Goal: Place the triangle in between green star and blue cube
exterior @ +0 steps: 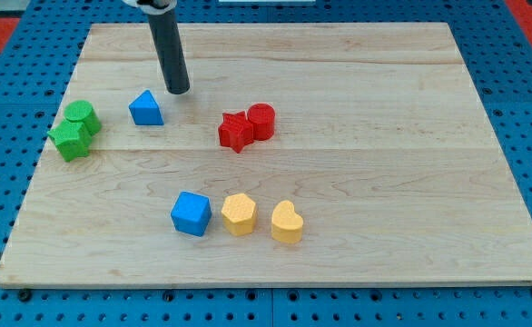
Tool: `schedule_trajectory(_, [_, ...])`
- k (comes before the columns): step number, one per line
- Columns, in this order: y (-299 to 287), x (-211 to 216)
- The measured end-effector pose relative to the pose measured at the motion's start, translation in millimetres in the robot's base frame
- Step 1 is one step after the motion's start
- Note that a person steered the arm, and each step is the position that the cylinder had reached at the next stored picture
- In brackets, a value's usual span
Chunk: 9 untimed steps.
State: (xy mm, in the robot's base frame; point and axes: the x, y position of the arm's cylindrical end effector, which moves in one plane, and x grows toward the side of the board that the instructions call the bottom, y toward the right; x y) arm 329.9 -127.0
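Board: wooden board [357, 182] lies flat on a blue pegboard [529, 82]; the wood looks smooth, so blocks should slide with little drag.
Rod: dark, upright, coming down from the far left; my tip [178, 91] rests on the board just to the right of and a little beyond the blue triangle [145, 108], apart from it by a narrow gap.
Fingers: none on this rig, so nothing is apart, together or clamped; the tip only pushes.
Green pair: green star [70, 139] at the left edge, touching a second green block [83, 117] just beyond it.
Red pair: red star [236, 131] and red cylinder [261, 121] touching, right of the triangle, near mid-board.
Near row: blue cube [191, 213], yellow hexagon [239, 214], yellow heart [286, 222], left to right, close together.
Triangle: sits far left, right of the green pair, well apart from the cube.
Handling: judged small, light, rigid plastic, not fragile; its sloped sides will likely make it spin or slip off the tip if struck off-centre.
Contact: best on the middle of its far face, pushing toward the near side into the gap between star and cube.
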Motion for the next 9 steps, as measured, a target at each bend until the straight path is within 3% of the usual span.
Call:
schedule_trajectory(1, [-26.6, 0.0])
schedule_trajectory(4, [-33.4, -4.2])
schedule_trajectory(5, [-38.4, 33.1])
schedule_trajectory(6, [-29.6, 31.4])
schedule_trajectory(7, [-29.5, 1.2])
schedule_trajectory(9, [-23.3, 106.7])
